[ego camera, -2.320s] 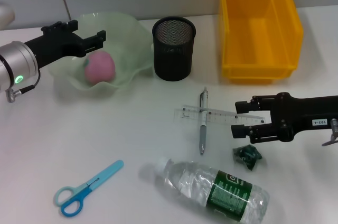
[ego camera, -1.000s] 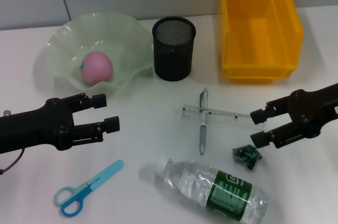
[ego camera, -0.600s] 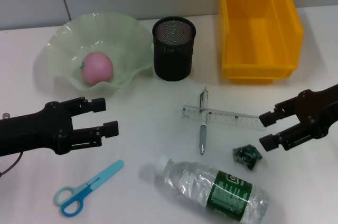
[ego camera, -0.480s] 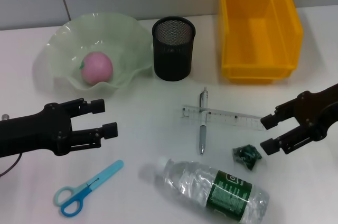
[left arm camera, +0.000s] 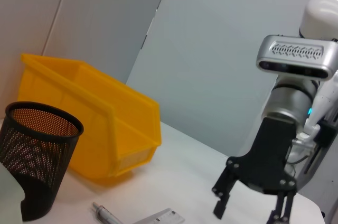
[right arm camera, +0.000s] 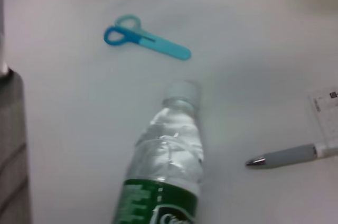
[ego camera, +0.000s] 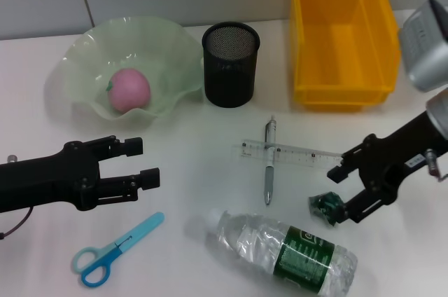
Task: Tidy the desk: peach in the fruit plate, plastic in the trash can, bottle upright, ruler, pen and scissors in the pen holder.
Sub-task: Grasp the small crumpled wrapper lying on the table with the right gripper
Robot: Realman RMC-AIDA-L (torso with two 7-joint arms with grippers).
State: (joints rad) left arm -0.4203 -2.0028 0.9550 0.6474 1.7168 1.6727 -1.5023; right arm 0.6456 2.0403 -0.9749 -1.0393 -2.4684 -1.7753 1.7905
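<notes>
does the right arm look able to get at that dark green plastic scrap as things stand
Probably yes. The right gripper, fingers open, hangs right at the plastic scrap, and nothing covers it. The bottle and ruler lie close by but apart from it.

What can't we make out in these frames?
- Plastic wad: head view, partly covered by the open right gripper; contact unclear.
- Bottle: right wrist view, base cut off by the edge.
- Pen holder: head view, bottom of its inside is out of sight.
- Left gripper: open; absent from its own wrist view.
</notes>
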